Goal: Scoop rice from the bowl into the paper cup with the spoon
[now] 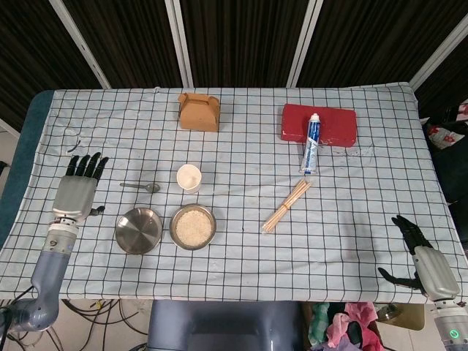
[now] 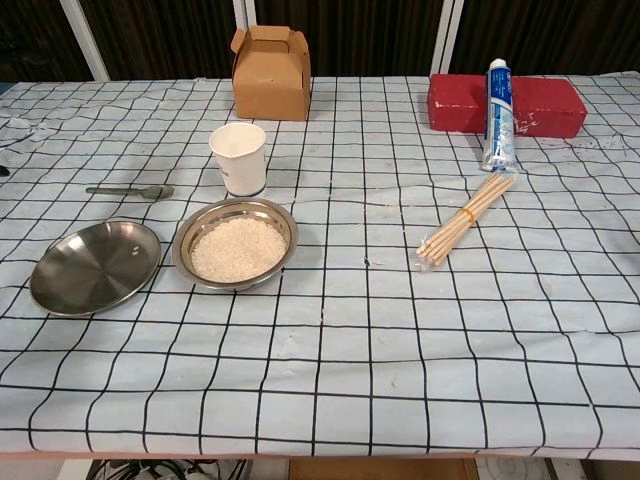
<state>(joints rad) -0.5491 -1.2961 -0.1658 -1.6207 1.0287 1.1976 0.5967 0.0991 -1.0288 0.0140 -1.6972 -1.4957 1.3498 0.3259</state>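
Bowl (image 2: 238, 243) — filled with white rice (image 2: 238, 250); paper cup (image 2: 239, 158) upright just behind it, interior visible. Left hand (image 1: 77, 189) and right hand (image 1: 423, 257) — fingers released, grasping nothing.

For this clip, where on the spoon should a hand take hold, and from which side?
Best by the handle, I think. The spoon lies flat, its handle end toward the open left hand and its bowl end toward the paper cup. Coming from above on the left keeps the fingers away from the cup and the rice bowl.
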